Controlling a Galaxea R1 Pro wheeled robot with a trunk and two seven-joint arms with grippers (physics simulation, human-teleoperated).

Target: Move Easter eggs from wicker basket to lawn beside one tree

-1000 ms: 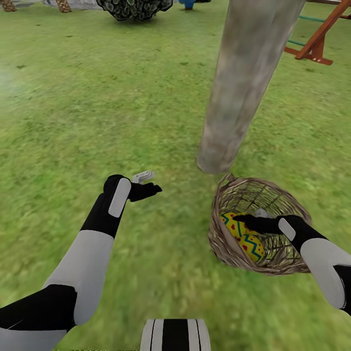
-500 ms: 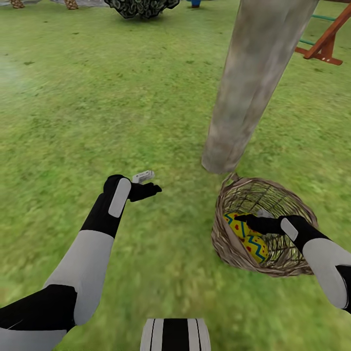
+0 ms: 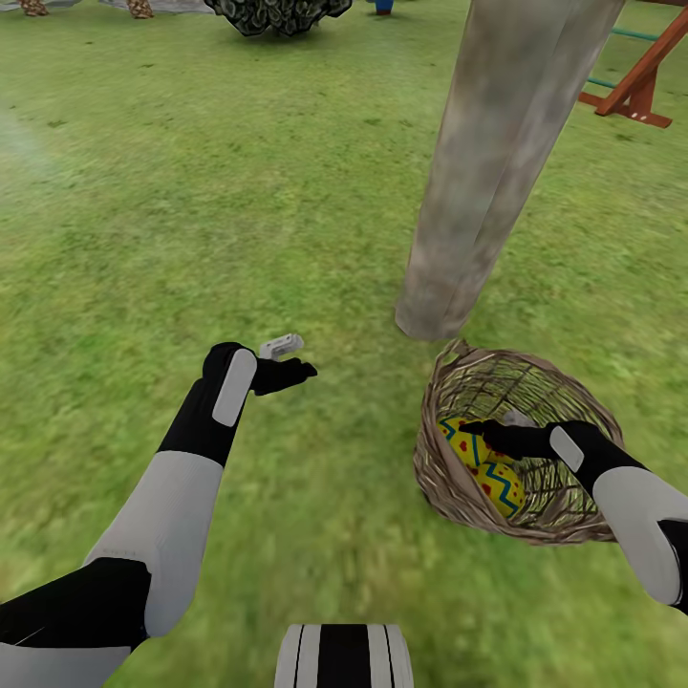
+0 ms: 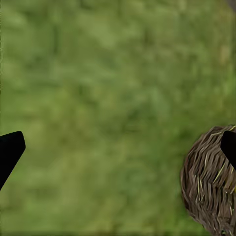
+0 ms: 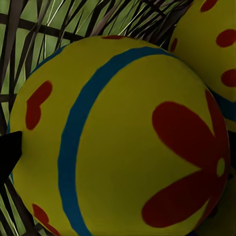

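yellow easter egg (image 5: 123,142) with a blue band and red flower, huge and close in the right wrist view, seated between two dark fingertips (image 5: 9,152) at either edge of that frame; a second egg (image 5: 206,54) just behind at upper right, woven twigs beyond. in the head view, lower right: right gripper (image 3: 489,435) reaching down into the wicker basket (image 3: 449,478), jaws apart and straddling the top egg (image 3: 463,441), whether pressing on it cannot be told. another egg (image 3: 497,483) lying just beneath, both inside the basket; a third not made out. basket tipped toward the lower left, resting on the lawn (image 3: 191,191). left of centre: left gripper (image 3: 291,368) held over bare grass, well apart from the basket, jaws spread wide and empty; in the left wrist view one black fingertip (image 4: 10,150) at the frame's left edge, the basket's brown weave (image 4: 206,182) at lower right. just beyond the basket rim: base of the thick grey-brown tree trunk (image 3: 497,153), leaning to upper right. farther off: dark bush (image 3: 277,14) at top edge, red-brown playset frame (image 3: 640,86) at upper right.
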